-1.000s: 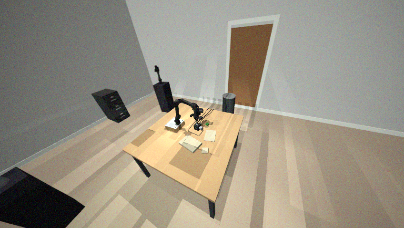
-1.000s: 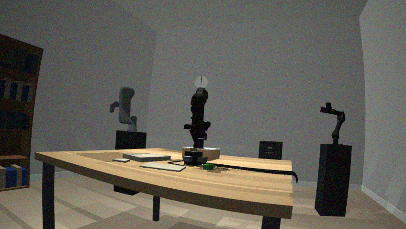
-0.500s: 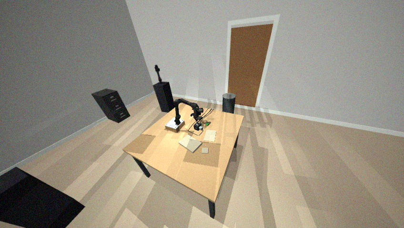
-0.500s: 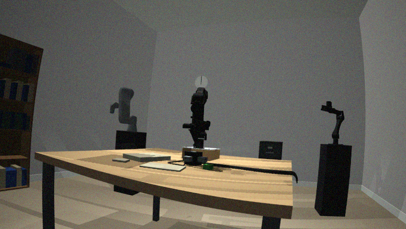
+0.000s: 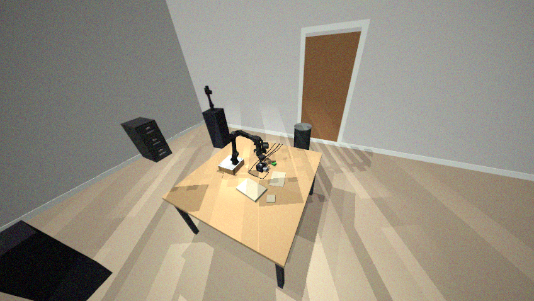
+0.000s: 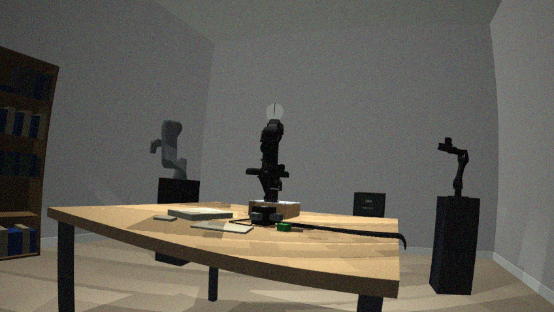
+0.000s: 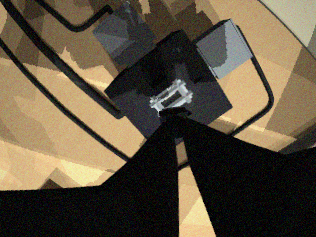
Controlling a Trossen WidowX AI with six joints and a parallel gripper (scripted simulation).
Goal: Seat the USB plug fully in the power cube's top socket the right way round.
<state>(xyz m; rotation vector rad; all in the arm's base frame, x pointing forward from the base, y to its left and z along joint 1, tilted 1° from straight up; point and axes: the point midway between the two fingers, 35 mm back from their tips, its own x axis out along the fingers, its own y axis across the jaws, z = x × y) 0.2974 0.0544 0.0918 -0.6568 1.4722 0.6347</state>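
Fingers closed on USB plug, socket approx. 12 o'clock in wrist view. Reorienting prob. in hand; next: finish turn, align, reinsert.

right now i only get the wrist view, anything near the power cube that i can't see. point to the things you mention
observer: Yes, a small green block (image 5: 274, 164) (image 6: 283, 226) sits on the table (image 5: 220, 209) (image 6: 310, 263) (image 7: 30, 119) close to the power cube (image 5: 260, 167) (image 6: 263, 217) (image 7: 210, 99).
operator: ok and where do the black cords go once they leave my picture
observer: In the exterior view, the black cords (image 5: 276, 149) (image 6: 349, 231) (image 7: 92, 91) run out to the table's edge, and at least one droops over it.
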